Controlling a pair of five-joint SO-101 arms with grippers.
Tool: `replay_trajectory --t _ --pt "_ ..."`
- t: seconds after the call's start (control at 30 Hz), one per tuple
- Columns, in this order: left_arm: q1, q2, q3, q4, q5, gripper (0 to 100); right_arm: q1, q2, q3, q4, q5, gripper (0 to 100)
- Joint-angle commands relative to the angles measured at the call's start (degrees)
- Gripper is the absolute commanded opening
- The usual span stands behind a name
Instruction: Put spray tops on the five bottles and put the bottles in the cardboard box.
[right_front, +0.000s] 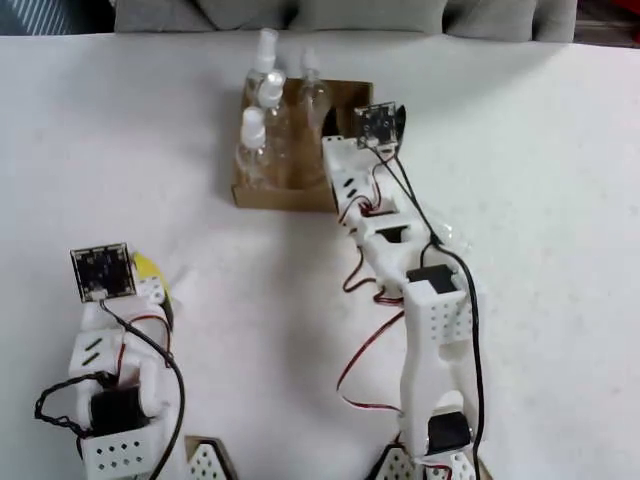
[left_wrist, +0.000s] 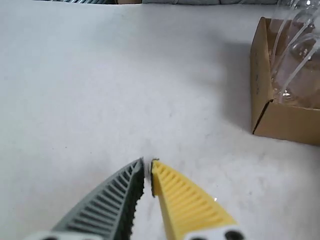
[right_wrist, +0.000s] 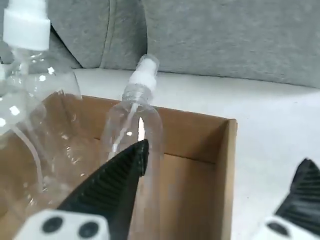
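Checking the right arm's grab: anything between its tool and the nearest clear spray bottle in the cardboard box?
Nothing visible does. The right tool is open at the brown cardboard box, and the clear plastic spray bottle stands right before it.

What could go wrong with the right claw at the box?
The open right claw seems to straddle the box wall; moving sideways might drag the box. One finger sits close to a capped bottle, so a nudge could topple it into its neighbours.
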Motion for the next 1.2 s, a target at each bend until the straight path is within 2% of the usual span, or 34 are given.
replay_trajectory --t 0.0,0.3,0.63,0.97,1.17 --pt "0.3 -0.1 0.0 0.4 -0.6 4 -0.5 -3.6 -0.5 -1.1 0.5 39.0" --pt "0.3 -0.1 0.0 0.4 -0.6 4 0.5 -5.7 -0.5 0.0 0.0 38.7" --pt "0.5 -0.1 0.0 0.4 -0.6 4 0.0 -18.6 -0.6 23.0 0.0 38.7" --pt "0.5 -0.1 0.0 0.4 -0.6 4 -0.8 -25.4 -0.7 36.3 0.4 38.7" --pt "0.5 -0.1 0.0 0.4 -0.6 4 -0.5 -32.4 -0.7 54.9 -0.1 38.7"
